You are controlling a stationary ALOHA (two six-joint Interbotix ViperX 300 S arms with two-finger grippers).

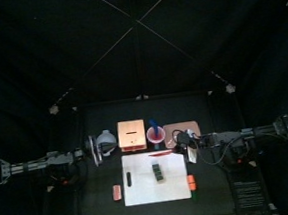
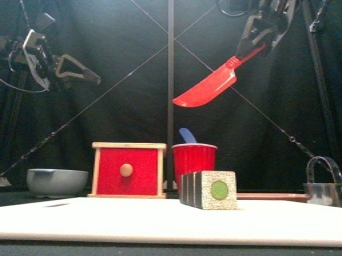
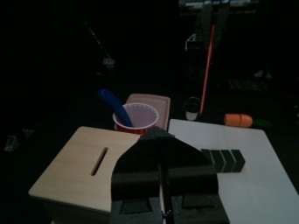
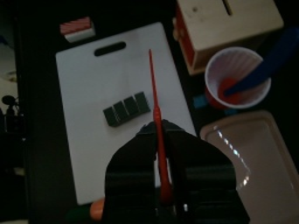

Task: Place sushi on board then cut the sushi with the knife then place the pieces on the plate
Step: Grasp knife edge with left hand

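The dark green sushi roll lies on the white cutting board, its blocks still joined. My right gripper is shut on the red toy knife and holds it in the air above the board, blade slanting down toward the roll. The blade is well clear of the sushi. The left gripper hovers shut and empty to the left of the wooden box. The pink plate lies behind the board at the right.
A red cup with a blue knife stands between the box and the plate. A blue-grey bowl sits far left, a small pail far right. Orange toy foods lie at the board's sides.
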